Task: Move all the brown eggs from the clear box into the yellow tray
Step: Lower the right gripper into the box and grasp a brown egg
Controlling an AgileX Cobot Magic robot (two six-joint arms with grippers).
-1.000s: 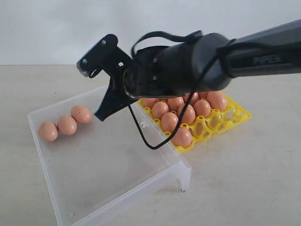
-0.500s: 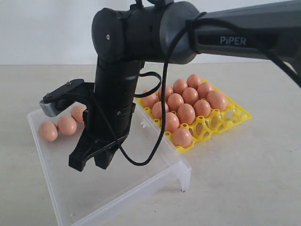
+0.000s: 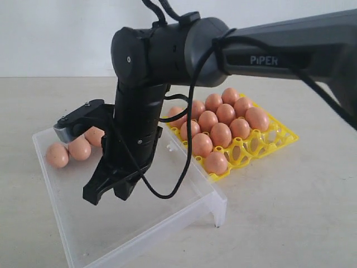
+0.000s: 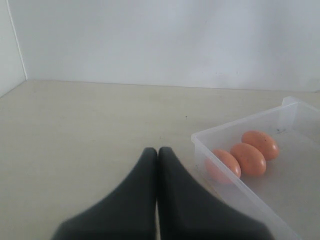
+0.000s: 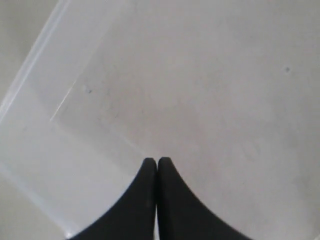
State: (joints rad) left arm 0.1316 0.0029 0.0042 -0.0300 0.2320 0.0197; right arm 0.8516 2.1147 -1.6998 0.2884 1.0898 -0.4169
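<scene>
Exterior view: right gripper (image 3: 107,193) is pinched closed, empty. Eggs (image 3: 79,148) are prob. light, easily cracked; best held softly round middle.

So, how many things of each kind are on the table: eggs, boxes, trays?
eggs: 16, with 3 in the box and 13 in the tray
box: 1
tray: 1
Total: 18

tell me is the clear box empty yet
Not empty. Three brown eggs lie in a row near one corner of the clear box.
</scene>
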